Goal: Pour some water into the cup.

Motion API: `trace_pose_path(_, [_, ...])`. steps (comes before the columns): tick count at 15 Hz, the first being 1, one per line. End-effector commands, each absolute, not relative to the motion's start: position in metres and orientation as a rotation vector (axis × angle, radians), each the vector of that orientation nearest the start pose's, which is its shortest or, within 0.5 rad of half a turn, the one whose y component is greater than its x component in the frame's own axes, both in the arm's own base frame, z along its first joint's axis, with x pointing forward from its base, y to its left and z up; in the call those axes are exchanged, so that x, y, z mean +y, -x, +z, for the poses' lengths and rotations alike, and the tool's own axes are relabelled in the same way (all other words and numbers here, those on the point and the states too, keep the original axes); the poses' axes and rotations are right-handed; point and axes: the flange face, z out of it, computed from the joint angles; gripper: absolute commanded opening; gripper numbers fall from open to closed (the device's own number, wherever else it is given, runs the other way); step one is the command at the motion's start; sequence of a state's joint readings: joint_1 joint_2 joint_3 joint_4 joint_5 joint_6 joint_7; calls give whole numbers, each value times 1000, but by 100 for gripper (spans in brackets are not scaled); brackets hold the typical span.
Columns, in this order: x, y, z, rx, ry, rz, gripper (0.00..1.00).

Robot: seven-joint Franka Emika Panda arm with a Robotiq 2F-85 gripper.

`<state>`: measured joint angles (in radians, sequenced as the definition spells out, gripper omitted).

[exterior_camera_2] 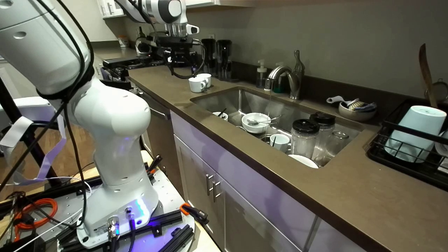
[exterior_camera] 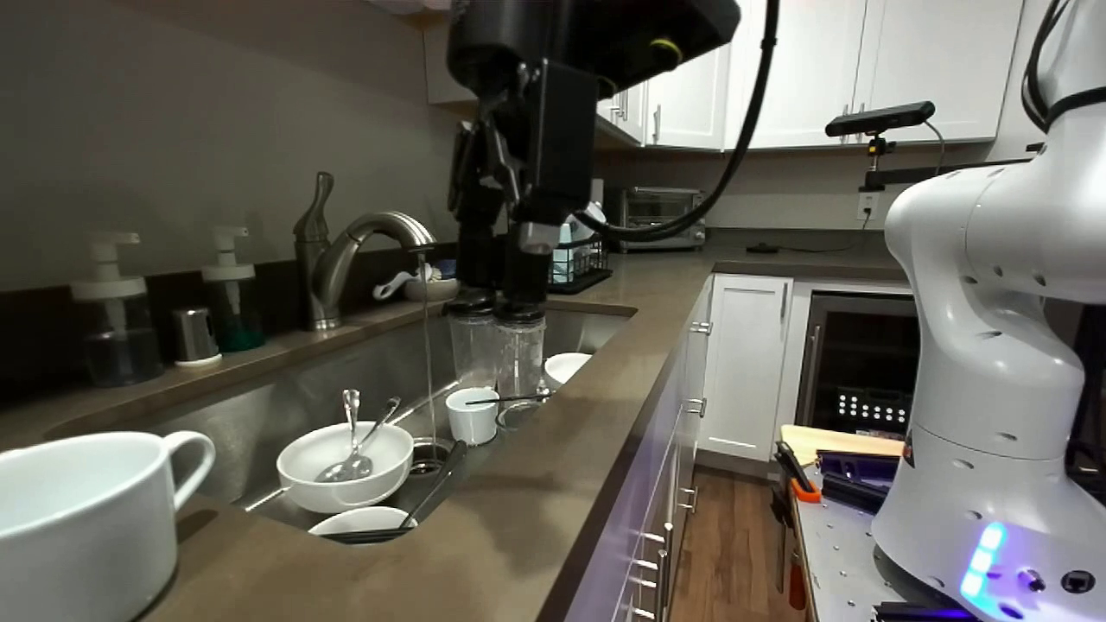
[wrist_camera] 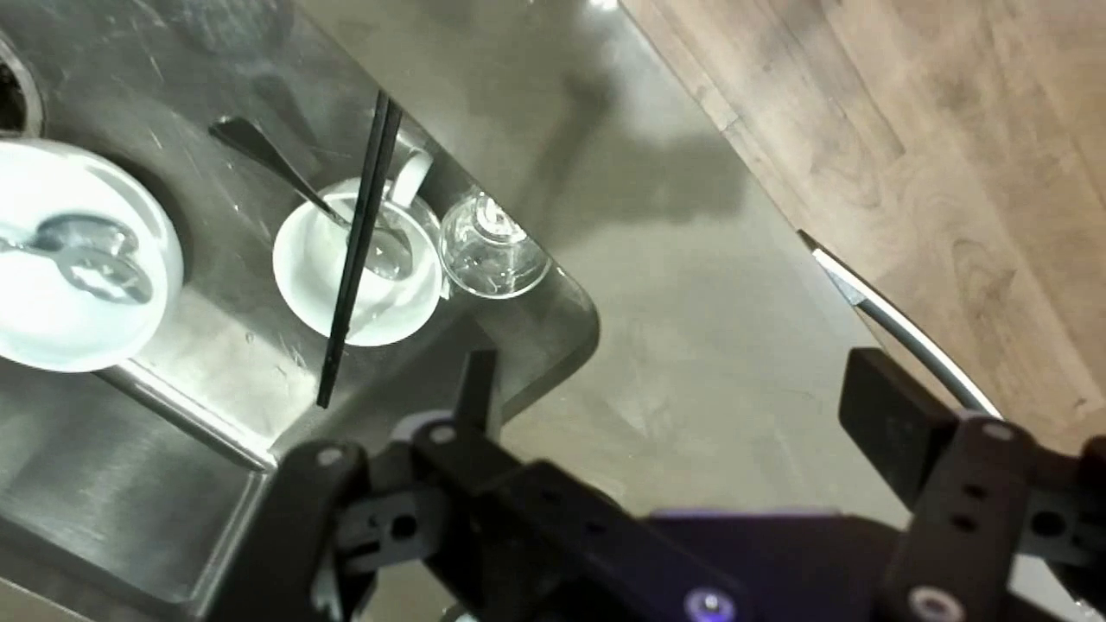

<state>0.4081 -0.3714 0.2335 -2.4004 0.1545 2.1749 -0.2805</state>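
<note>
The end effector (wrist_camera: 674, 389) is released, its fingers (wrist_camera: 894, 423) wide apart and empty. Below it, two cups (exterior_camera_2: 198, 85) stand on the counter (exterior_camera_2: 168, 83); grasping one seems next: descend squarely, grip snugly, hold it level beneath the one running tap (exterior_camera_2: 295, 84). To its side, the sink (exterior_camera_2: 259, 103) holds at least two more cups and two lidded jars (exterior_camera_2: 303, 143).

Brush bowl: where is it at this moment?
In an exterior view, the brush bowl sits toward the right, on the counter behind the sink, between the faucet and the black dish rack.
</note>
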Motion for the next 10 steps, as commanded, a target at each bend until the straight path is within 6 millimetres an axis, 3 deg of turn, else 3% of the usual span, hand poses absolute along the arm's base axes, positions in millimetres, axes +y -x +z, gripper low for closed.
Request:
trace_pose_path(1, [290, -395, 459, -1503, 2702, -108, 100])
trace_pose_path(2, [293, -403, 459, -1569, 2658, -96, 100])
trace_pose_path(3, [287, -383, 458, -1438, 2720, -140, 100])
trace_pose_path(5, [291, -397, 455, -1499, 2678, -117, 100])
trace_pose_path(10, [297, -395, 446, -1745, 2562, -11, 100])
